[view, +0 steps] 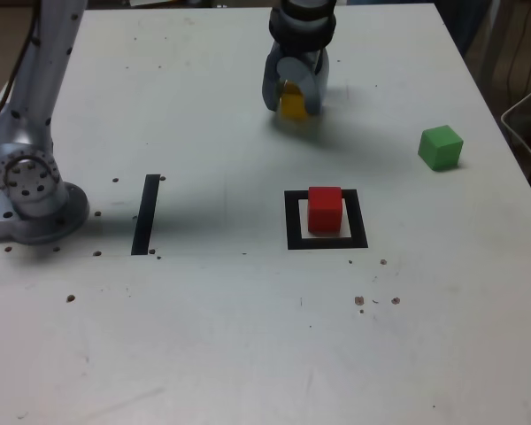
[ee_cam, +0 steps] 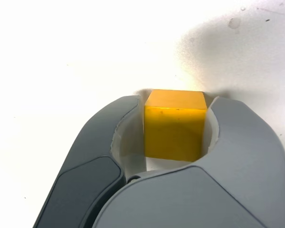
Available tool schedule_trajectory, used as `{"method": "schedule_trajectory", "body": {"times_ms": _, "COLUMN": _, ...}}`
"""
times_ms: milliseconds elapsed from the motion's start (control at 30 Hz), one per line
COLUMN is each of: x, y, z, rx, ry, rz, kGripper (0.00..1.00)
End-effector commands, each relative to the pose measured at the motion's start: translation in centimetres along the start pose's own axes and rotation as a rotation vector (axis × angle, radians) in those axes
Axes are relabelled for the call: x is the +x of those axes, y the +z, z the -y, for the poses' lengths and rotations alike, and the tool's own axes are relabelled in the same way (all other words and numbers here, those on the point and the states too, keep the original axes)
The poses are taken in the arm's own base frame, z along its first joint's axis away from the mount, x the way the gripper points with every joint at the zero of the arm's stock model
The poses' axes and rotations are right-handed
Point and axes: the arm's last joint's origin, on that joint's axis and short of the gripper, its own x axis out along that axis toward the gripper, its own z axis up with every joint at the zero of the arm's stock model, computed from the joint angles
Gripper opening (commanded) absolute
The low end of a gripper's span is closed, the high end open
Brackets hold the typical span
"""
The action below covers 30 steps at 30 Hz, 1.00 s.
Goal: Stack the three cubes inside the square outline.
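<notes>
Gripper clenched on yellow cube, cube between its jaws (table-level)

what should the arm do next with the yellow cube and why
Probably lift it straight up a little. The hand is shut on the yellow cube, which seems to sit on the table at the far side. The red cube already stands in the square outline, so yellow needs height before it goes on top.

We saw a matt yellow cube, smooth grey plastic gripper shells, and a speckled matt white table.
</notes>
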Motion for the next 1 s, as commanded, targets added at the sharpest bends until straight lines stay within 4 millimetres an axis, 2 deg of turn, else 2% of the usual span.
{"method": "schedule_trajectory", "body": {"times_ms": 0, "x": 0.0, "y": 0.1, "z": 0.1, "rx": 0.001, "ry": -0.006, "rz": 0.002, "kGripper": 0.31}}
{"method": "schedule_trajectory", "body": {"times_ms": 233, "x": -1.3, "y": -0.3, "z": 0.2, "rx": 0.002, "ry": 0.002, "rz": 0.018, "kGripper": 0.26}}
{"method": "schedule_trajectory", "body": {"times_ms": 433, "x": -5.3, "y": -1.3, "z": 1.2, "rx": 0.02, "ry": 0.027, "rz": 0.048, "kGripper": 0.26}}
{"method": "schedule_trajectory", "body": {"times_ms": 667, "x": -10.1, "y": -1.5, "z": 4.4, "rx": 0.054, "ry": 0.043, "rz": 0.086, "kGripper": 0.26}}
{"method": "schedule_trajectory", "body": {"times_ms": 967, "x": -11.4, "y": -0.5, "z": 8.2, "rx": 0.013, "ry": 0.012, "rz": 0.08, "kGripper": 0.26}}
